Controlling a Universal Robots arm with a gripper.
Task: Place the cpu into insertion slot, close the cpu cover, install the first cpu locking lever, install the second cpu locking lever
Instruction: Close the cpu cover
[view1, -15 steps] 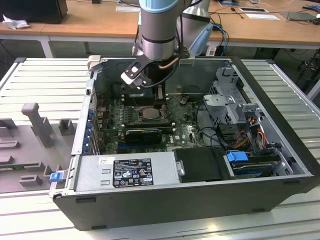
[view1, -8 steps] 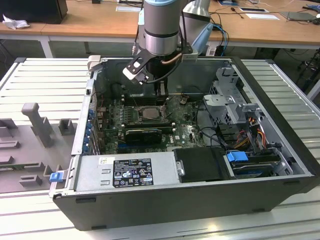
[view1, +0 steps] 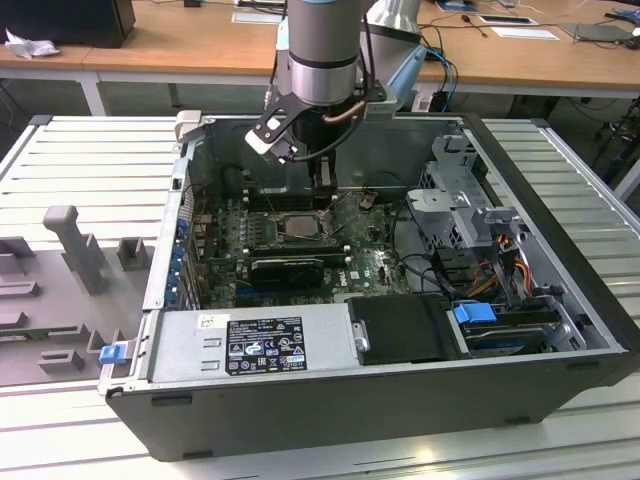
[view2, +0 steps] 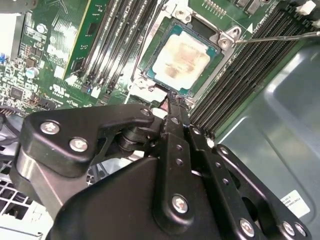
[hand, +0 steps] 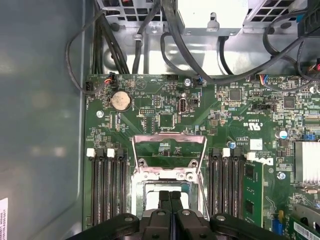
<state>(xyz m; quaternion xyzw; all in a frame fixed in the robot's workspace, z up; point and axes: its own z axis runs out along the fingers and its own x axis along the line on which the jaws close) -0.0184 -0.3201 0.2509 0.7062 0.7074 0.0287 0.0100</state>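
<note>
One cpu (view2: 179, 59) lies flat in the one insertion slot (view2: 226, 39), pale top up. The single cpu cover (hand: 168, 138) stands swung open, clear of the chip. One gripper (hand: 170, 194), its two fingers pressed together and empty, hangs at the socket's edge, at about 1 o'clock of the chip in the exterior view. Two banks of black memory slots (hand: 107, 185) flank the socket, one on each side.
</note>
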